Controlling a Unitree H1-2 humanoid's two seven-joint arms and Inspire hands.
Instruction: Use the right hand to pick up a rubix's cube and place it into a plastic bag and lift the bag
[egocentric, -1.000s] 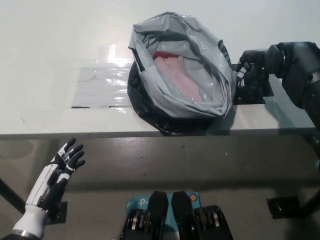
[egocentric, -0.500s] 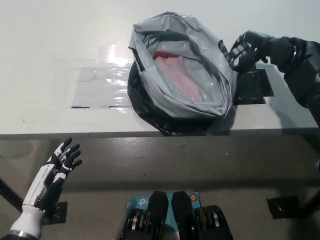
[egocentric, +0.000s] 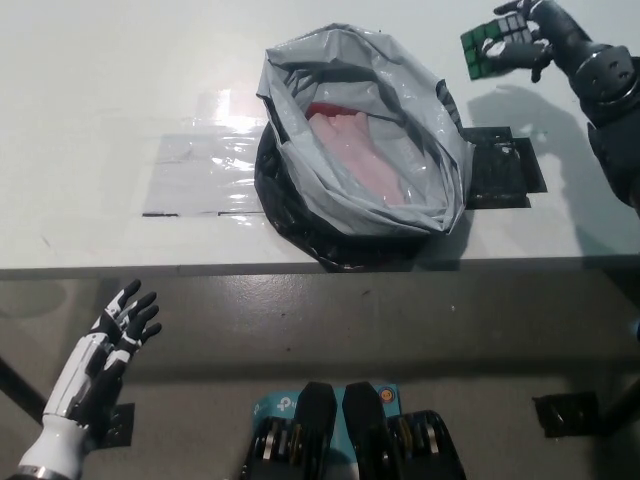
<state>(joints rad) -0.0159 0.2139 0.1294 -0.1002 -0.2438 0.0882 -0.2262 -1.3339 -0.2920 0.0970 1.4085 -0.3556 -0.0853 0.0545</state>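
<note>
Head view: we're holding the rubix's cube (egocentric: 497, 48) in the black right hand (egocentric: 545, 40) up at 1 o'clock in the frame, fingers wrapped around its right side, green face toward the camera. It's hanging clear of the table (egocentric: 90, 150), off to the upper right of the plastic bag (egocentric: 365, 150), not yet over the mouth.

Bag is sitting dead centre, grey film, mouth gaping toward us, something pink and red already showing inside. Black mat (egocentric: 505, 175) at 3 o'clock of the bag is bare now.

White left hand (egocentric: 115, 335) is idling at 7 o'clock, below the table edge, fingers spread, gripping nothing.

Handling, as we're judging it: cube is rigid and light, smooth plastic faces, so we're expecting it could slip or twist a layer if squeezed off-centre; pinching opposite flat faces is the safe hold, which is roughly what we're doing. Bag is thin, floppy, slick film, so it won't hold its shape when lifted. We're thinking the rim near 3 o'clock is the place to bunch and grab.
</note>
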